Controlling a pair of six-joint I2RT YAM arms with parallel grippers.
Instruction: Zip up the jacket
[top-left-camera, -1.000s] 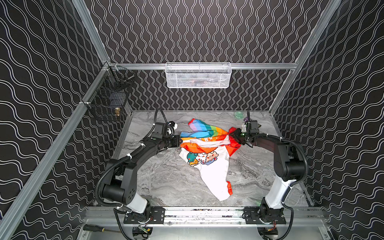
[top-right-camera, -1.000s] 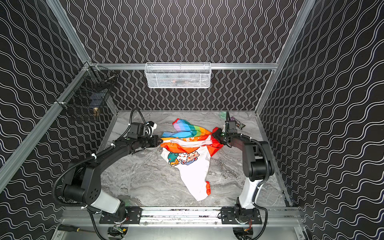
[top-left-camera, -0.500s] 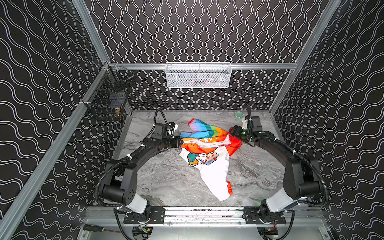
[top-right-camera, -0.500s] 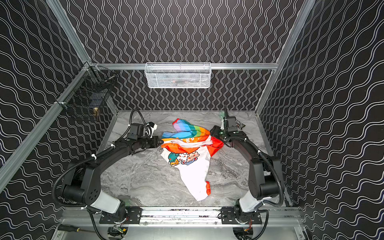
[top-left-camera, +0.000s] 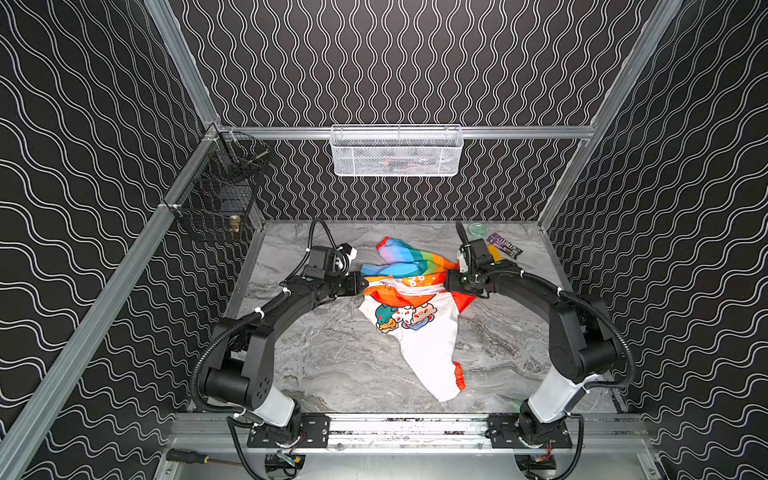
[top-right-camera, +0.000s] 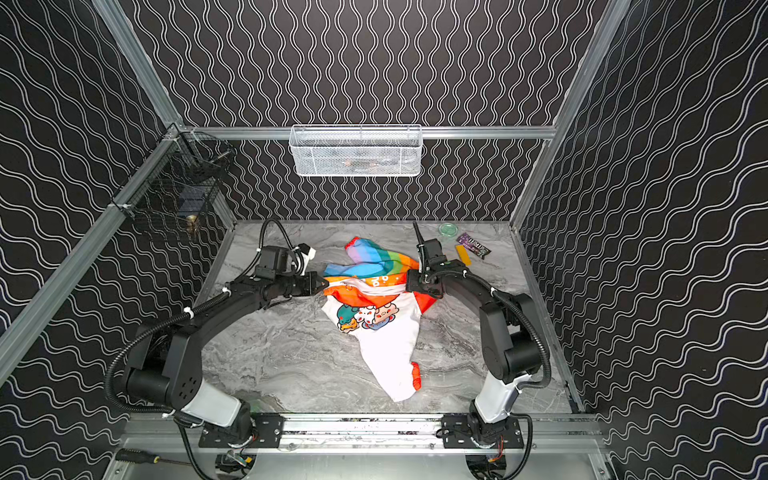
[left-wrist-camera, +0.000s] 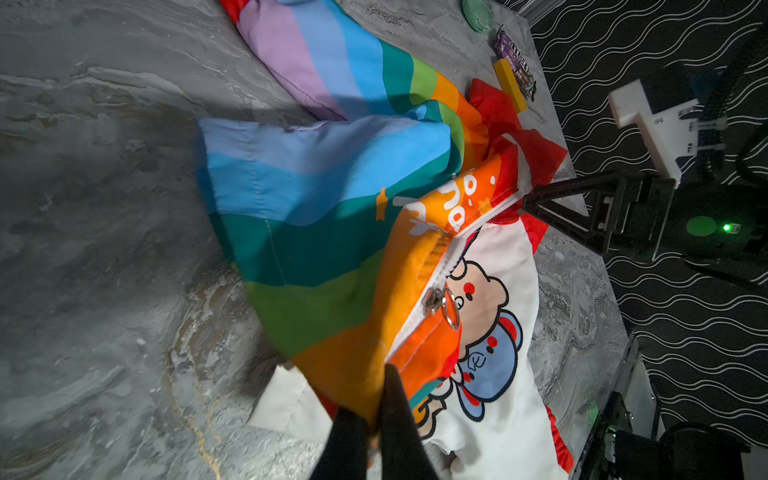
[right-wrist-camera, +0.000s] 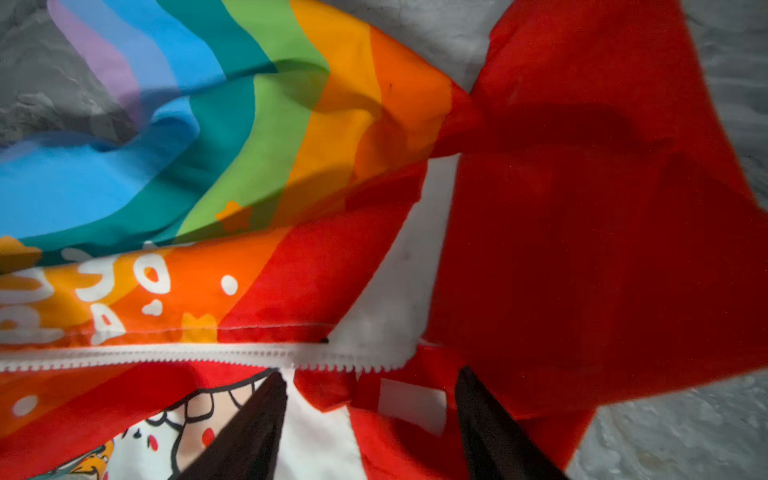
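Your jacket (top-left-camera: 415, 316) lies crumpled on the marble tabletop (top-left-camera: 332, 365), between both grippers.
Your left gripper (left-wrist-camera: 376, 409) is clamped on the orange hem near the zipper slider (left-wrist-camera: 440, 301). Your right gripper (right-wrist-camera: 370, 374) has its jaws apart, straddling red fabric beside the white zipper (right-wrist-camera: 166, 355).
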